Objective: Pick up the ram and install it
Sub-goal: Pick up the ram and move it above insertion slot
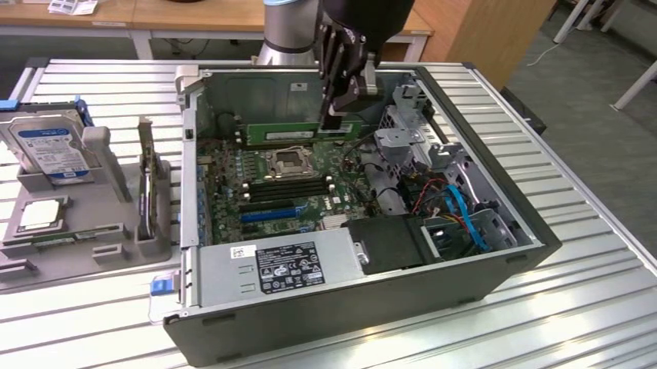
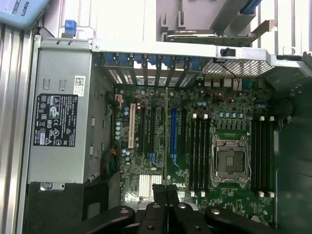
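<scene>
Ram (image 1: pixel 292 132) pinched between nearly closed jaws, above motherboard (image 1: pixel 269 192).

Ram stick (image 1: pixel 292 132): long, thin, green board with pale label on side. Pinched tight near one end in my gripper (image 1: pixel 337 123). Stands on thin edge, long side level. Hangs above open computer case (image 1: pixel 359 307), over expansion slots of motherboard (image 1: pixel 231 181), on power-supply side of CPU socket (image 1: pixel 288 161). Wrist view: I see only thin edge, like straight line going out from between my fingers.
</scene>
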Controlling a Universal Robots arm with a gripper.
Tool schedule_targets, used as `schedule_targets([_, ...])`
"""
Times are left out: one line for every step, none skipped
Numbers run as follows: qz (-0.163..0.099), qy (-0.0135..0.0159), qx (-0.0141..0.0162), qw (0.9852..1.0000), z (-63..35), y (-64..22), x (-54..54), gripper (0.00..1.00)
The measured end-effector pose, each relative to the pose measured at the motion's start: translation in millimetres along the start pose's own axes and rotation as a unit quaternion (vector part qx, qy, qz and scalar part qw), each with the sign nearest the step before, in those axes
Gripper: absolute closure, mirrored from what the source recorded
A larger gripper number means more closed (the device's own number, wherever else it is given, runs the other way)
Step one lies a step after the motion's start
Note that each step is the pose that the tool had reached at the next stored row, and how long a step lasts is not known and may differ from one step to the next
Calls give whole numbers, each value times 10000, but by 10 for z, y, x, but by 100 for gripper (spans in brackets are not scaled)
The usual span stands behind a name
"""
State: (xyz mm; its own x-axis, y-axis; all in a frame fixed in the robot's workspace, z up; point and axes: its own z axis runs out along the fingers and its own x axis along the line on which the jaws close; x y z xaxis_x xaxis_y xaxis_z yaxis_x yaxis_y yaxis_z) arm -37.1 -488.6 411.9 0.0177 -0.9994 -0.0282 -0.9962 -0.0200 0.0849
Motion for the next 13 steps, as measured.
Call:
schedule_targets([-2, 1, 14, 10000, 0, 2, 0, 88])
schedule_targets([-4, 1, 30, 10000, 0, 4, 0, 88])
schedule_targets([-6, 2, 43, 10000, 0, 5, 0, 88])
schedule_targets([-8, 2, 53, 10000, 0, 5, 0, 88])
schedule_targets([-9, 2, 61, 10000, 0, 6, 0, 88])
schedule_targets([-10, 3, 68, 10000, 0, 6, 0, 88])
schedule_targets([-10, 3, 68, 10000, 0, 6, 0, 88])
schedule_targets([-9, 3, 68, 10000, 0, 8, 0, 88])
schedule_targets([-9, 3, 68, 10000, 0, 8, 0, 88])
schedule_targets([-9, 3, 68, 10000, 0, 8, 0, 88])
schedule_targets([-9, 3, 68, 10000, 0, 8, -1, 88])
schedule_targets([-9, 3, 68, 10000, -1, 8, -6, 88])
schedule_targets([-8, 3, 68, 10000, 0, 8, -12, 88])
